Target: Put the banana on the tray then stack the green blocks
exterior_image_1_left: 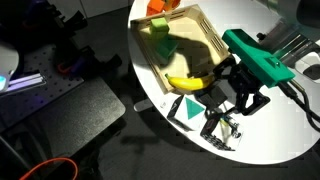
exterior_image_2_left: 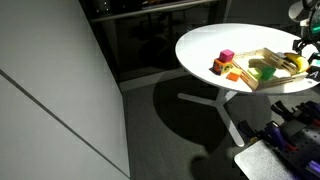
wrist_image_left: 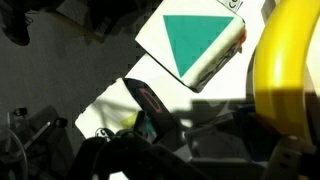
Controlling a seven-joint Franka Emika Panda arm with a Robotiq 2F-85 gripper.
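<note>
The banana lies along the near side of the wooden tray; in the wrist view it is a large yellow shape at the right edge. A pale yellowish green block sits inside the tray. A brighter green block stands beside it, also inside the tray. My gripper hangs just past the banana's right end, over the table, and its fingers look spread with nothing between them. In the wrist view the jaws are mostly in shadow.
A white block with a flat dark green triangle lies on the round white table, just below the banana; it also shows in the wrist view. A small multicoloured object lies near the gripper. A pink block stands left of the tray.
</note>
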